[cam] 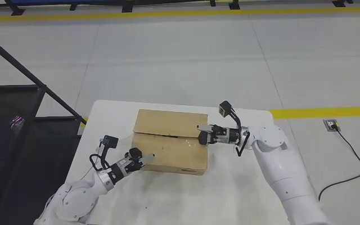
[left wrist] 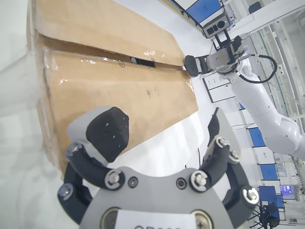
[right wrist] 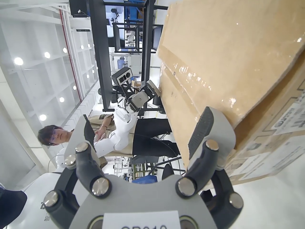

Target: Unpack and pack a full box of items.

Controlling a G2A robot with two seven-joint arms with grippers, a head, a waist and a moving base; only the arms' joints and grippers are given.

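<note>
Pointing at the near left corner of the box (cam: 169,138), the left hand (cam: 145,160) is held low over the counter (cam: 225,191), with the forearm slanting up from the near left side. Its fingers are wide apart and hold nothing. In the left wrist view one pad (left wrist: 108,134) is over the top of the box (left wrist: 107,91) near the corner, and the other finger is out past the box edge, over bare counter.

The right hand (cam: 202,136) comes in level from the right, at the right end of the seam (cam: 166,135) between the two closed flaps. It is also open wide and grips nothing. In the right wrist view one finger (right wrist: 209,129) is just beside the flap edge of the box (right wrist: 226,48), and the other is in the free air.

The box stands in the middle of the counter, closer to the far edge. There is open room on the near side and on the right side, less on the left.

The flaps hide what is inside. A small dark gap in the seam (left wrist: 143,61) lets nothing be made out. Whether any finger touches the cardboard I cannot tell
</note>
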